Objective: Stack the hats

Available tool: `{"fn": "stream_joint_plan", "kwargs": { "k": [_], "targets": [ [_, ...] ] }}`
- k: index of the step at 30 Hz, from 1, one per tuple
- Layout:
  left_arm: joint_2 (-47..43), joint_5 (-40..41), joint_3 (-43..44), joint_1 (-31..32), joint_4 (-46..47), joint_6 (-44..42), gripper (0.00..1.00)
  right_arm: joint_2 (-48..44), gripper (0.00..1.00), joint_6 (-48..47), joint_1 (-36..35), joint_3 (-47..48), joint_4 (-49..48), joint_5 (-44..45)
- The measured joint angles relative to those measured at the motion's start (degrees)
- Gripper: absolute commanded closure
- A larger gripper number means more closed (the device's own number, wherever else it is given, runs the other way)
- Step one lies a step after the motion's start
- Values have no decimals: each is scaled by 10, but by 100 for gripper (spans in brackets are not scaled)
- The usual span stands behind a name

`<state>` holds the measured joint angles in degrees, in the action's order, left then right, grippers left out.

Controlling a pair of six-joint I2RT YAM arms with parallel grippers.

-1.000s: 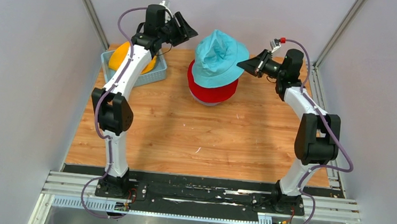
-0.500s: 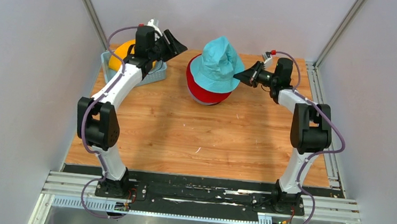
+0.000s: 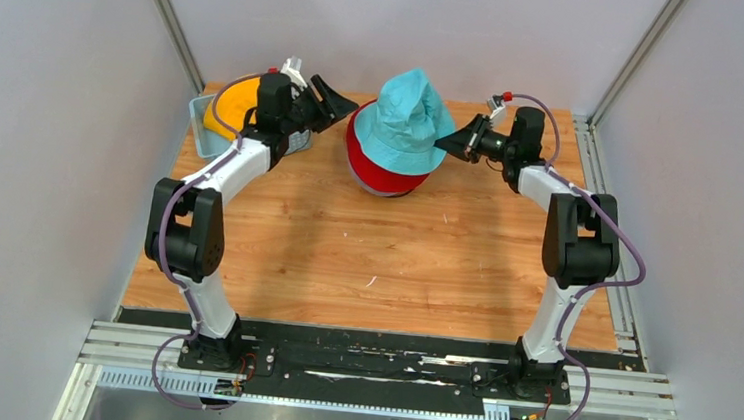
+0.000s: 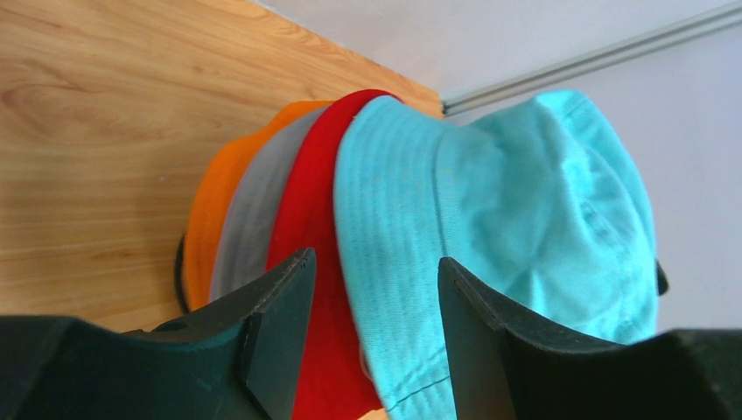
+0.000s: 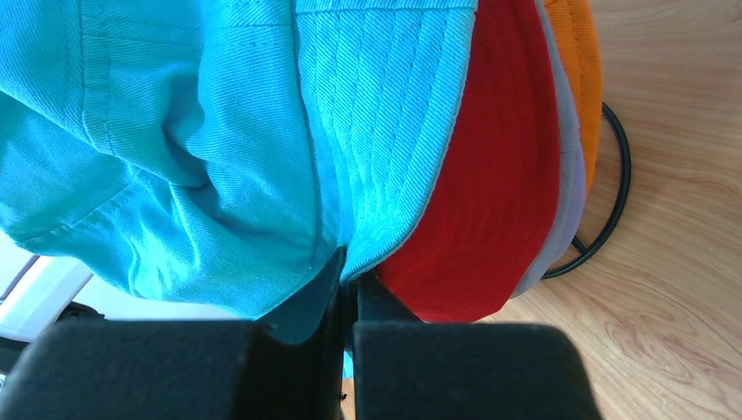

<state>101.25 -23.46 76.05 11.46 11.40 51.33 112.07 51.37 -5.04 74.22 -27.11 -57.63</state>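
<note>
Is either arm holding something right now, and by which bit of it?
The right gripper has its jaws shut on the brim edge of the teal hat. The left gripper is open, gripping nothing.

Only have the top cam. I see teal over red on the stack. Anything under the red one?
Observer: Yes. The left wrist view shows a grey hat and an orange hat beneath the red hat.
Operator: Does the right arm have the teal one?
Observer: The right jaws are shut on the brim edge of the teal hat.
Operator: What's the stack sitting on?
Observer: A black wire stand. Its base ring pokes out past the orange brim in the right wrist view.
</note>
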Motion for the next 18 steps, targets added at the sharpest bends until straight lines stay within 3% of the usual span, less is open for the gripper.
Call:
{"fn": "stream_joint_plan", "kwargs": {
  "k": [18],
  "targets": [
    [20, -64, -38, 0, 86, 54, 43, 0, 99, -4, -3, 4, 8, 0]
  ]
}}
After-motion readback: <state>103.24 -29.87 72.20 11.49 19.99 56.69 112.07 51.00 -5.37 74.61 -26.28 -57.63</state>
